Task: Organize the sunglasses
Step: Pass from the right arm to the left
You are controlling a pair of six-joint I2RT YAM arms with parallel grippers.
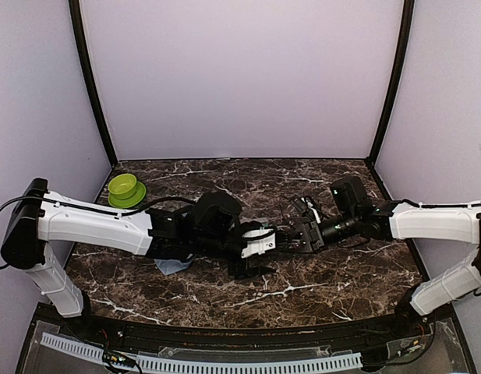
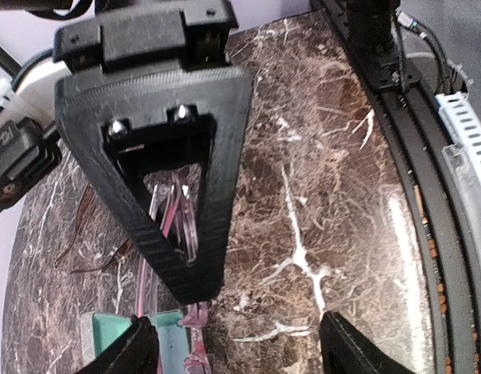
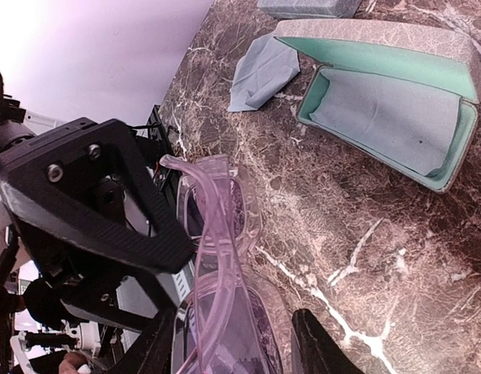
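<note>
Mid-table: right gripper [image 3: 234, 321] clamps pink glasses [image 3: 217, 234]; left gripper [image 2: 236, 321] spread wide, glasses' end between its fingers; open case [image 3: 396, 117] near.

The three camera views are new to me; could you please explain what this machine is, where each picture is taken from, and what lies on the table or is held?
This is a robot with two white arms, the left arm and the right arm, bolted at the near edge of a marble table. The top external view looks down from above; the other two come from a camera on each wrist. The right end effector grips pink sunglasses above the table; the left end effector stands open beside them. On the table lie an open case, a light blue cloth, a second case and a green bowl.
</note>
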